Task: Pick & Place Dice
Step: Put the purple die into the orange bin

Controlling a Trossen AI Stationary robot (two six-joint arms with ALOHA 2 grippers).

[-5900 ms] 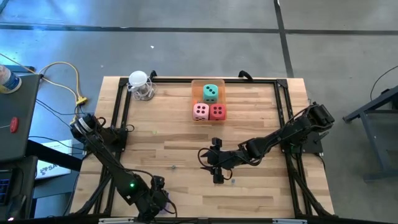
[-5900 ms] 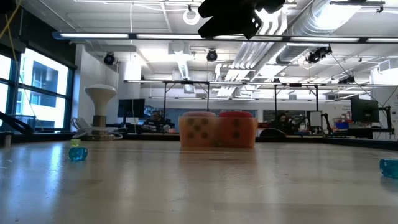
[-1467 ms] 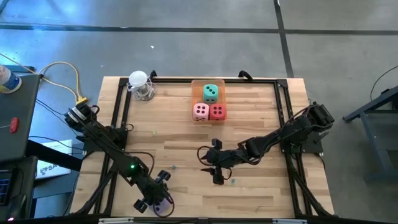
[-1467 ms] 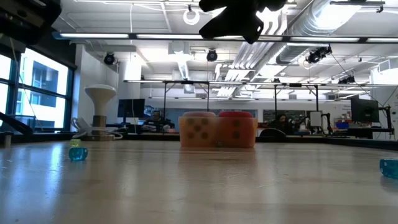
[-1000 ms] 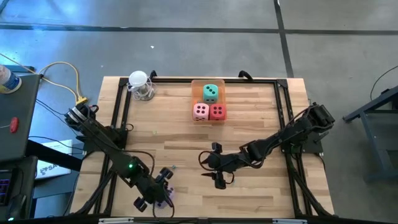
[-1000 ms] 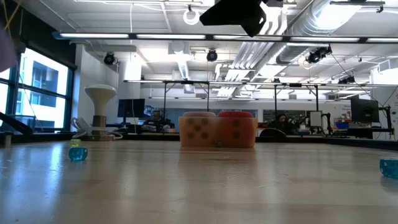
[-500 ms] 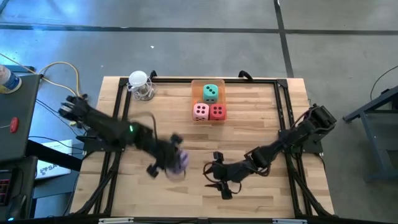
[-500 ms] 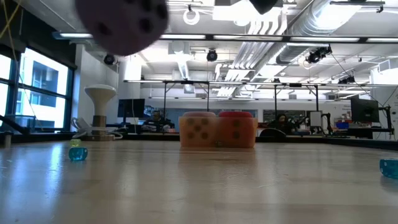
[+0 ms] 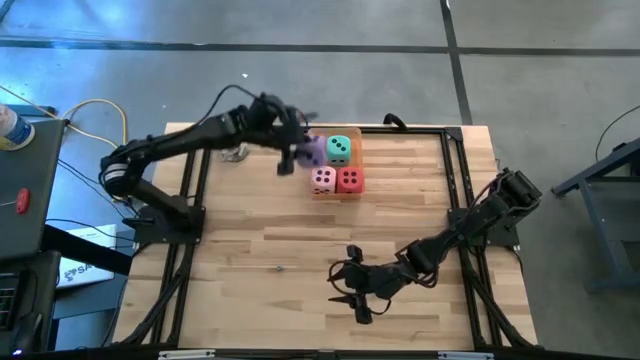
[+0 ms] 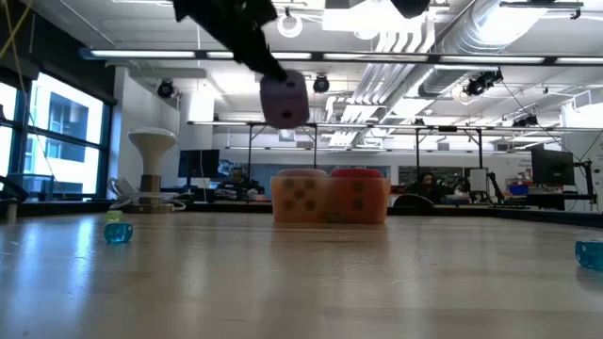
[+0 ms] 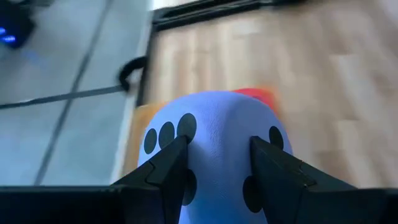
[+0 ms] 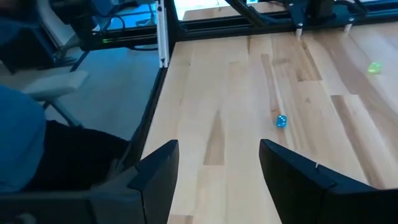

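My left pincer (image 9: 300, 152) clamped on purple die (image 9: 312, 151), held in air just at 9 o'clock of teal die (image 9: 339, 149). Pink die (image 9: 323, 179) and red die (image 9: 349, 180) side by side at 6 o'clock of teal. My right pincer (image 9: 352, 297) apart, empty, well above the table near table's (image 9: 250, 240) front.

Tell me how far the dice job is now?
Done: the teal-green die, pink die and red die sit grouped at the table's far edge. In hand: the left hand carries the purple die above them. Left: setting it down. The right hand waits, empty.
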